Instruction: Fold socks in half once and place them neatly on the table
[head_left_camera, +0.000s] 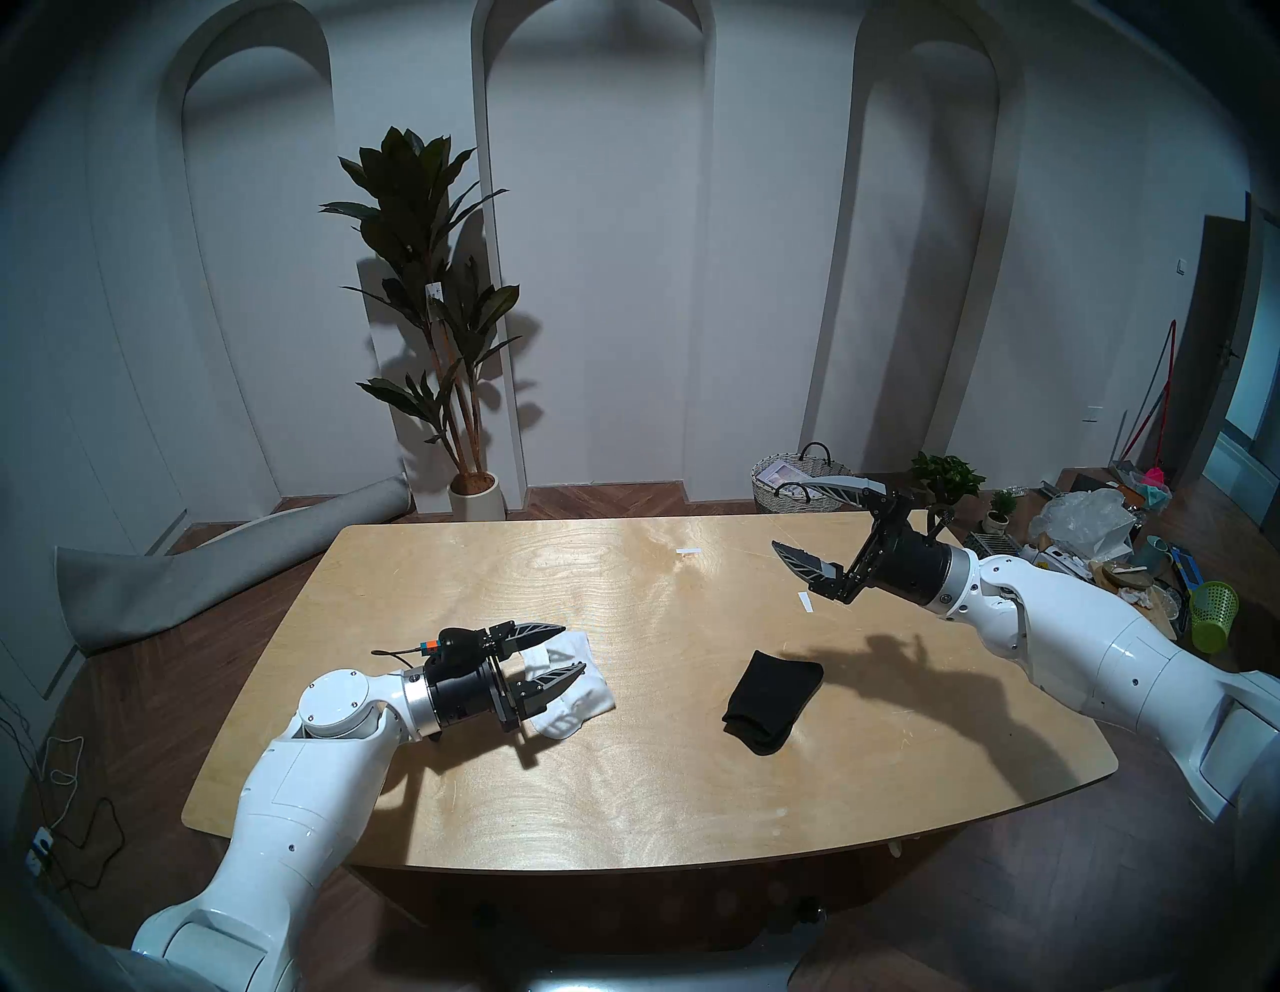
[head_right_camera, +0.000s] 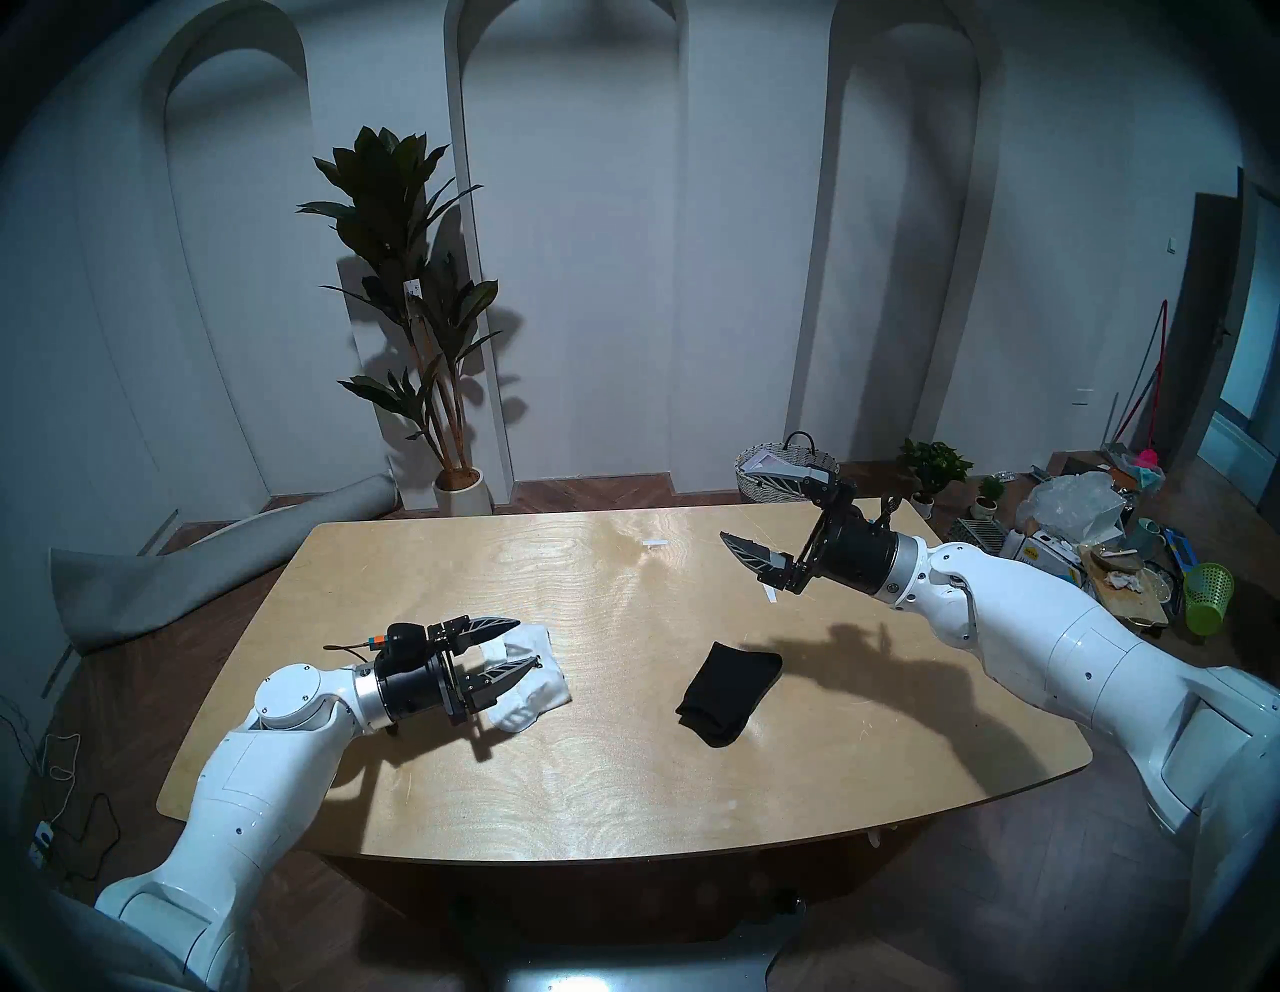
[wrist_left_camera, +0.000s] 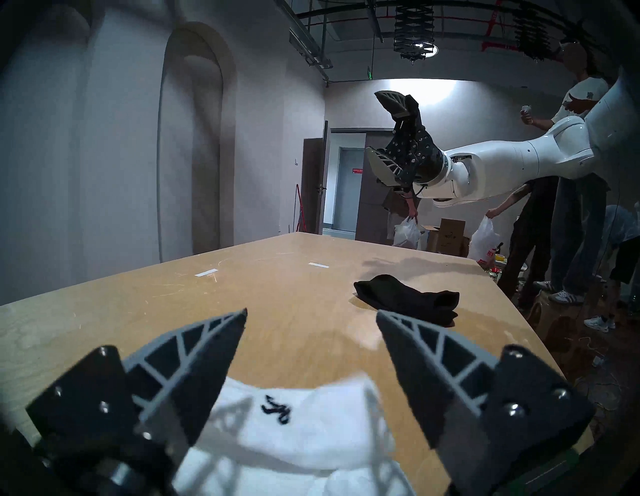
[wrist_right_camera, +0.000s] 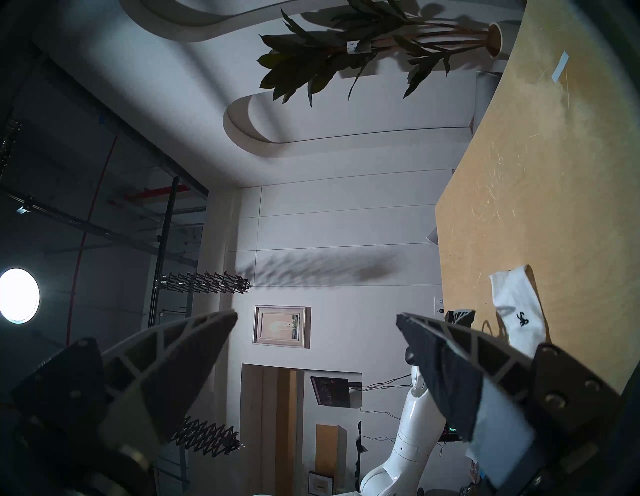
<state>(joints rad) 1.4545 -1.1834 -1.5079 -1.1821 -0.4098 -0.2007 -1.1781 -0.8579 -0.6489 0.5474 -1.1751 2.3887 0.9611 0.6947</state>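
The white sock (head_left_camera: 593, 693) lies doubled over on the left of the plywood table (head_left_camera: 623, 776), its black logo facing up in the left wrist view (wrist_left_camera: 294, 433). My left gripper (head_left_camera: 573, 648) is open and empty, low over this sock with a finger on each side (wrist_left_camera: 311, 311). The black sock (head_left_camera: 772, 696) lies doubled over right of centre, free of both grippers (wrist_left_camera: 408, 299). My right gripper (head_left_camera: 786, 512) is open and empty, raised high over the far right of the table (wrist_right_camera: 317, 314).
Two white tape strips (head_left_camera: 688, 551) (head_left_camera: 805, 601) lie on the far part of the table. Behind it stand a wicker basket (head_left_camera: 796, 485) and a potted plant (head_left_camera: 443, 332). A rolled grey mat (head_left_camera: 208, 575) lies left. Clutter and people (wrist_left_camera: 554, 207) are right.
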